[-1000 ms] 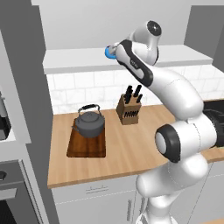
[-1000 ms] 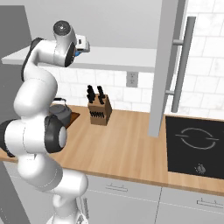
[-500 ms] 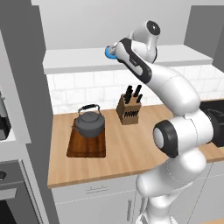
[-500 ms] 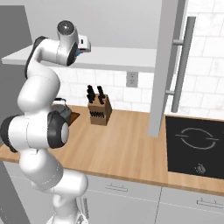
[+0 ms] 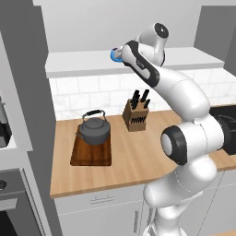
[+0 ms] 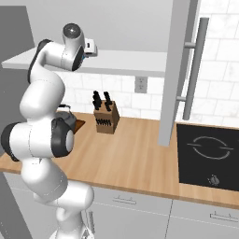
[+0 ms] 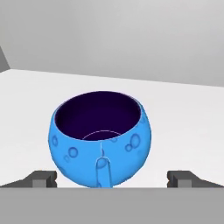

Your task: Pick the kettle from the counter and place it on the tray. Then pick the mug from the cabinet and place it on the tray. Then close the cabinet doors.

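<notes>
**Mug between my spread fingers on the cabinet shelf**

I am looking straight at the mug (image 7: 101,138): a round-bellied bright blue cup with faint bubble-like dimples on its skin, a dark purple-black inside, and a small blue handle that is pointing toward my camera. It is sitting upright on the white inner shelf (image 7: 183,127) of the cabinet (image 5: 92,27).

My gripper (image 7: 112,178) is standing wide open, holding nothing. Its 2 dark fingertips (image 7: 40,178) are showing low in the hand view, 1 on each side of the mug's base, each apart from the blue wall. The mug is lying centred between them, just ahead of the hand.

In the left base view the mug (image 5: 115,54) is peeking out beside my wrist at shelf height. Below, the kettle (image 5: 94,129) is resting on the tray (image 5: 90,154) on the counter (image 5: 129,161).
</notes>
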